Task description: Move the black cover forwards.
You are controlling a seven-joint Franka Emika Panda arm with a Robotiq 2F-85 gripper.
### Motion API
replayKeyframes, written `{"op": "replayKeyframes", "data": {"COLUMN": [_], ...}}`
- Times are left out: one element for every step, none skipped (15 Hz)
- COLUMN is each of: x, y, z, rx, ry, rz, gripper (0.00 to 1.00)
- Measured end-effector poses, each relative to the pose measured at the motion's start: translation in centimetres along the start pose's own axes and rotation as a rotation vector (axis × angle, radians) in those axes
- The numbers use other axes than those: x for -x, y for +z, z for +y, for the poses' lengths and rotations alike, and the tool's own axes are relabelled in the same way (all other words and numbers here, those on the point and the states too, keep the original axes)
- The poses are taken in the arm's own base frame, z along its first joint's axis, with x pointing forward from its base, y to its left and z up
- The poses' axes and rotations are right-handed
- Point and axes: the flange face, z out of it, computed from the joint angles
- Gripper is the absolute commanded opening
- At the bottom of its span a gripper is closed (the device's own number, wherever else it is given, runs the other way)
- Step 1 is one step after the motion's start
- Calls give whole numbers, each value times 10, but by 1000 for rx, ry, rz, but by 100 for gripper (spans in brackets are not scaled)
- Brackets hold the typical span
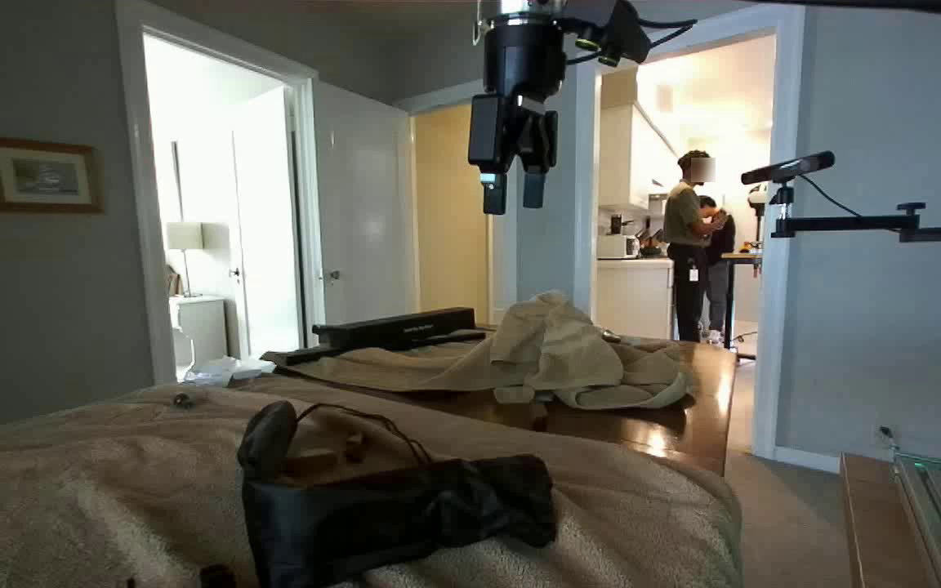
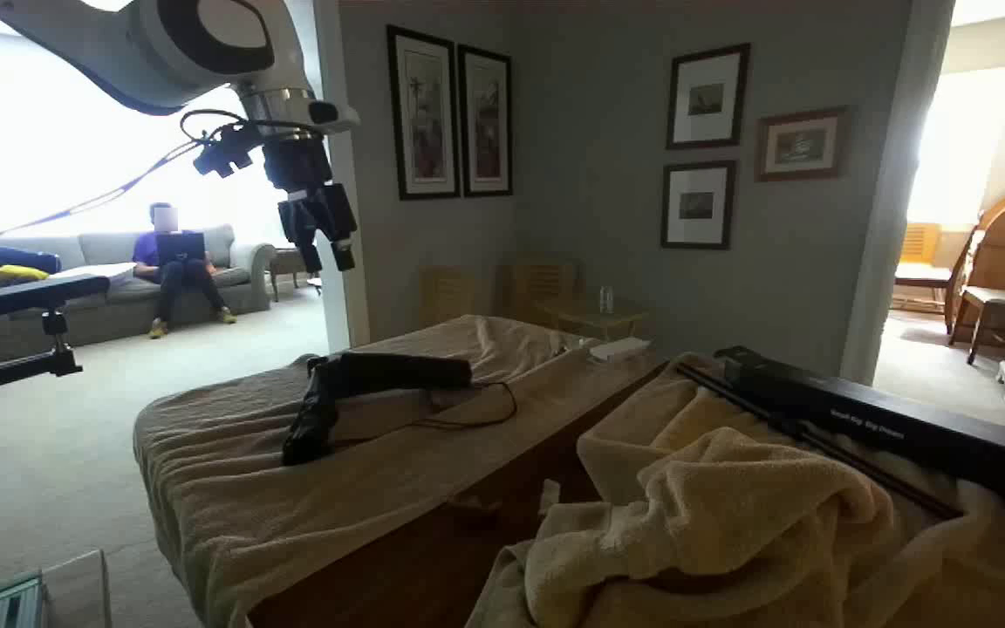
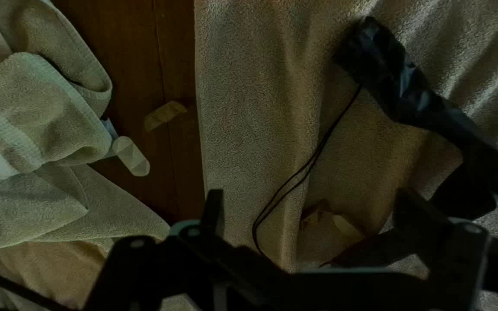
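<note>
The black cover is a long, wrinkled, soft black bag with a thin black drawstring. It lies bent on the beige blanket, and it also shows in an exterior view and at the right of the wrist view. The gripper finger and palm hide part of it in the wrist view. My gripper is open and empty, high above the table and apart from the cover. It points down in both exterior views. In the wrist view, its fingers stand wide apart, with the drawstring seen below between them.
A crumpled beige towel lies on the wooden table beside the blanket. A long black box lies past the towel. A camera on a metal arm stands at the side. Small pale pieces lie near the towel.
</note>
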Motion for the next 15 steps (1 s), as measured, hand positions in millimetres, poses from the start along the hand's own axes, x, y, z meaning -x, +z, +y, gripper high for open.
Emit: {"op": "replayKeyframes", "data": {"x": [0,0,0,0,0,0,0,0,0,0,0,0,0,-2,-5], "y": [0,0,0,0,0,0,0,0,0,0,0,0,1,3,6], "z": [0,0,0,0,0,0,0,0,0,0,0,0,-1,-2,-6], "rx": [0,0,0,0,0,0,0,0,0,0,0,-1,-3,-5,-13], "ry": [0,0,0,0,0,0,0,0,0,0,0,0,-2,-5,-11], "rz": [1,1,1,1,1,1,1,1,1,1,1,0,-2,-5,-3], "gripper": [100,100,100,100,100,100,100,100,100,100,100,100,100,100,100]}}
